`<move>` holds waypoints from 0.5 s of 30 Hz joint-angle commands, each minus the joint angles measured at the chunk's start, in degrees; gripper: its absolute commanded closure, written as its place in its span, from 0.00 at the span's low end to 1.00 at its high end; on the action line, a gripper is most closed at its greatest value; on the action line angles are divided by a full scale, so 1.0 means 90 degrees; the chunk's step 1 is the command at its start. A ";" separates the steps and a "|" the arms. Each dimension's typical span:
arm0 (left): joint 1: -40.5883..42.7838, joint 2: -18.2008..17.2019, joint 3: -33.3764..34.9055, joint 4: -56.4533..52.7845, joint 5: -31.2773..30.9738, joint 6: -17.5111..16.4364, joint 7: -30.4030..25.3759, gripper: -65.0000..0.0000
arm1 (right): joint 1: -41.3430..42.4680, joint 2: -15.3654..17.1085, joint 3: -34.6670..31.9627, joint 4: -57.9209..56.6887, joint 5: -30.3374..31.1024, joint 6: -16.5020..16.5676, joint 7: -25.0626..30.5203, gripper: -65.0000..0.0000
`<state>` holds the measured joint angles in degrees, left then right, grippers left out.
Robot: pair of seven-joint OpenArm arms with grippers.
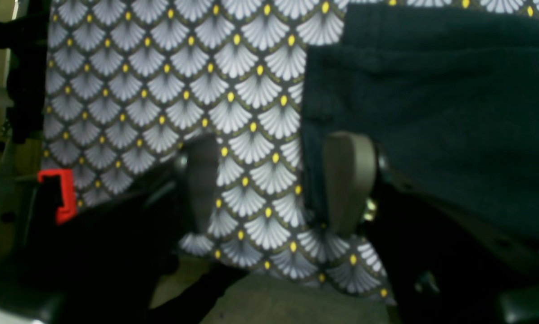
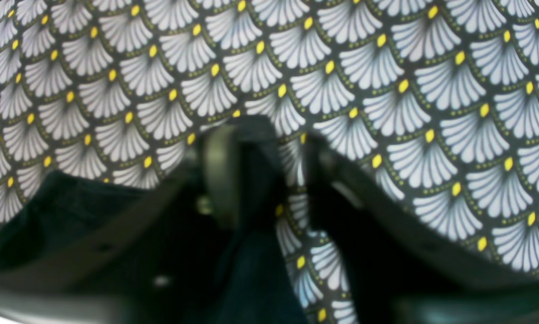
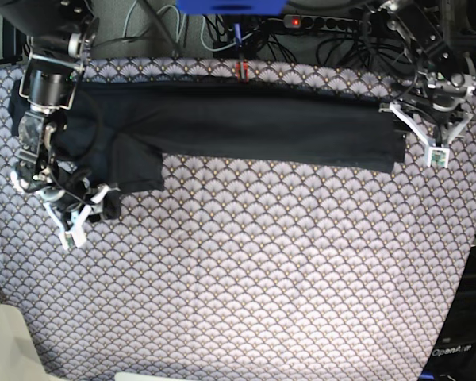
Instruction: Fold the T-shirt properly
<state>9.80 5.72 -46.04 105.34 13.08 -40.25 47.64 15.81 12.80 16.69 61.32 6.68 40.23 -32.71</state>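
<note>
Nearest the base camera, the bench carries a grey scallop-patterned cloth [image 3: 246, 262], bare across its whole front half.

Further back, at the base view's left, my right claw [image 3: 79, 214] sits low over the cloth, its arm descending from the rear left corner and bending down at the wrist. A small dark tuft of fabric lies at its fingertips. In the right wrist view, one finger [image 2: 222, 173] has dark fabric pressed along its inner face, and the second finger is a dark shape close beside it; the jaws stand partly apart with a narrow strip of patterned cloth visible between them. Whether the grip on that fabric is complete, I cannot tell.

Beyond that, the T-shirt [image 3: 246, 127] lies as a long black band across the rear of the bench, stretched from left to right, with a flap hanging forward at its left end toward my right claw.

At the far right, my left claw [image 3: 434, 139] hovers just beside the band's right end, the arm reaching in from the rear right corner. Its jaws are partly open. In the left wrist view, one finger [image 1: 348, 180] rests at the T-shirt's edge, the other over bare patterned cloth, with nothing gripped between them.
</note>
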 commanded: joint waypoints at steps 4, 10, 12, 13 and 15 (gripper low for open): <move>-0.0039 -0.0034 -0.0008 0.0130 -0.0042 0.0028 -0.0101 0.44 | 0.0143 0.0058 -0.0003 0.0088 0.0113 -0.0025 0.0162 0.94; -0.0059 -0.0034 -0.0008 0.0130 -0.0042 0.0028 -0.0101 0.44 | 0.0074 0.0107 -0.0003 0.0352 0.0113 -0.0025 0.0162 1.00; -0.0078 -0.0034 -0.0008 0.0130 -0.0042 0.0028 -0.0101 0.44 | -0.0150 0.0107 -0.0003 0.0762 0.0113 -0.0025 0.0162 1.00; -0.0088 -0.0034 -0.0008 0.0130 -0.0042 0.0028 -0.0101 0.44 | -0.0238 0.0107 -0.0003 0.1035 0.0113 -0.0025 0.0132 1.00; -0.0098 -0.0034 -0.0008 0.0130 -0.0042 0.0028 -0.0101 0.44 | -0.0482 0.0068 -0.0003 0.1543 0.0113 -0.0025 0.0093 1.00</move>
<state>9.52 5.74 -46.06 105.38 13.06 -40.23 47.62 10.28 12.86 16.58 74.41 6.39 40.03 -33.04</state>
